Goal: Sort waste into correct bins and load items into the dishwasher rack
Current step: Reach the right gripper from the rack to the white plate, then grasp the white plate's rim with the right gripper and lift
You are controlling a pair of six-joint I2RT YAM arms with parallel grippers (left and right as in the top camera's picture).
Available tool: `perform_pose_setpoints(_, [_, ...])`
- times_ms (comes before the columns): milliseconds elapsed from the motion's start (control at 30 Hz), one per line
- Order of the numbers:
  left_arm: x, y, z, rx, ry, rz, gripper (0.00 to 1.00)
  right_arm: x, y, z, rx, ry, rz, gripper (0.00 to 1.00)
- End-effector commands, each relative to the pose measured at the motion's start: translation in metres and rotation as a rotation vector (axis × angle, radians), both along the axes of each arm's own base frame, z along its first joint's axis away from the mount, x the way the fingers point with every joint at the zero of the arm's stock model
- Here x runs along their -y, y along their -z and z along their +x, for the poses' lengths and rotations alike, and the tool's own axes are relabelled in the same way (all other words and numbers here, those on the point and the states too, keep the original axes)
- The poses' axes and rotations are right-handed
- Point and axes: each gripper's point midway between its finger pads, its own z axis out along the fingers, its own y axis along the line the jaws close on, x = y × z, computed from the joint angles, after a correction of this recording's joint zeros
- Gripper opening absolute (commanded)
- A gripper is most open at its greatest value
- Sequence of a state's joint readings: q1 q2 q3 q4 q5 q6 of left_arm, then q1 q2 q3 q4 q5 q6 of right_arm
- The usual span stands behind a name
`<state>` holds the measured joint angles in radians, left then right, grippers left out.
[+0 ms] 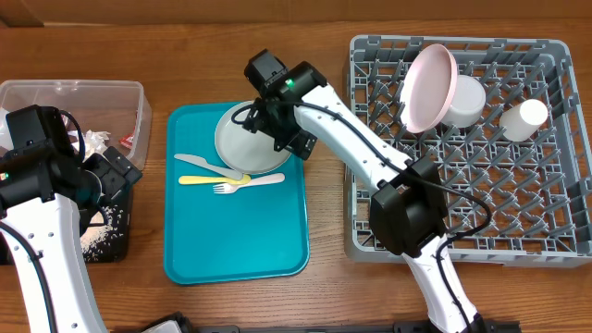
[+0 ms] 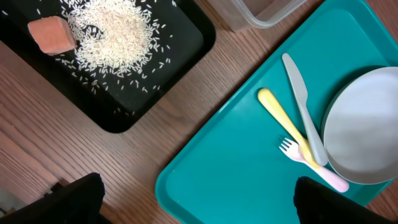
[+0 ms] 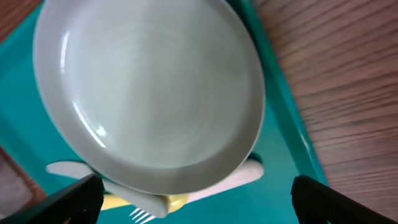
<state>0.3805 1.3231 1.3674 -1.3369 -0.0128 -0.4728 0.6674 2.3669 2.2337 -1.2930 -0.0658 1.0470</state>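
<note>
Item 1 — grey-green plate (image 3: 149, 87), flat on teal tray (image 1: 236, 240), rim overlapping knife (image 2: 303, 106) and fork (image 2: 298, 152). Right gripper (image 3: 198, 198) above it, jaws wide, empty; left gripper (image 2: 199, 199) away from it, also wide, empty. Likely risk — smooth rim slipping, both utensils dragged along.

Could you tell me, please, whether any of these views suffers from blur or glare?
Overhead: evenly lit and sharp, no glare. Left wrist: rice and knife crisp; its own fingers are dark and blurred. Right wrist: the plate is slightly soft, with small glare streaks on its left rim.
</note>
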Motion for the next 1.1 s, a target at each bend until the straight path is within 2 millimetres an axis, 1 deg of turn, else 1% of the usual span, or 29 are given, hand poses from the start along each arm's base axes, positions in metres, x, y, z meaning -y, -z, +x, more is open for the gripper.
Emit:
perform_pose_setpoints(0, [-0.004,0.001,-0.002,-0.003,-0.023,0.008,1.00,0.004,0.021,-0.001,-0.011,0.034,-0.043,1.00])
perform_pose_setpoints(200, [-0.004,0.001,-0.002,-0.003,-0.023,0.008,1.00,-0.004,0.040,-0.002,-0.020,0.027,-0.005,0.99])
perform_pose_setpoints(367, [-0.004,0.001,-0.002,-0.003,-0.023,0.008,1.00,-0.009,0.055,-0.004,-0.032,0.019,0.025,0.89])
perform_pose_setpoints(633, [-0.004,0.001,-0.002,-0.003,-0.023,0.008,1.00,-0.006,0.069,-0.009,-0.045,0.020,0.014,0.88])
perform_pose_setpoints(733, [-0.004,0.001,-0.002,-0.003,-0.023,0.008,1.00,-0.005,0.070,-0.009,-0.046,0.020,0.013,0.80])
perform_pose_setpoints(767, [-0.004,0.001,-0.002,-0.003,-0.023,0.008,1.00,-0.005,0.071,-0.008,-0.042,0.021,0.012,0.73])
perform_pose_setpoints(867, [-0.004,0.001,-0.002,-0.003,-0.023,0.008,1.00,-0.005,0.071,-0.007,-0.038,0.022,0.008,0.60])
perform_pose_setpoints(1033, [-0.004,0.001,-0.002,-0.003,-0.023,0.008,1.00,-0.006,0.073,-0.008,-0.039,0.018,0.004,0.47])
perform_pose_setpoints(1067, [-0.004,0.001,-0.002,-0.003,-0.023,0.008,1.00,-0.006,0.073,-0.009,-0.039,0.017,0.004,0.43])
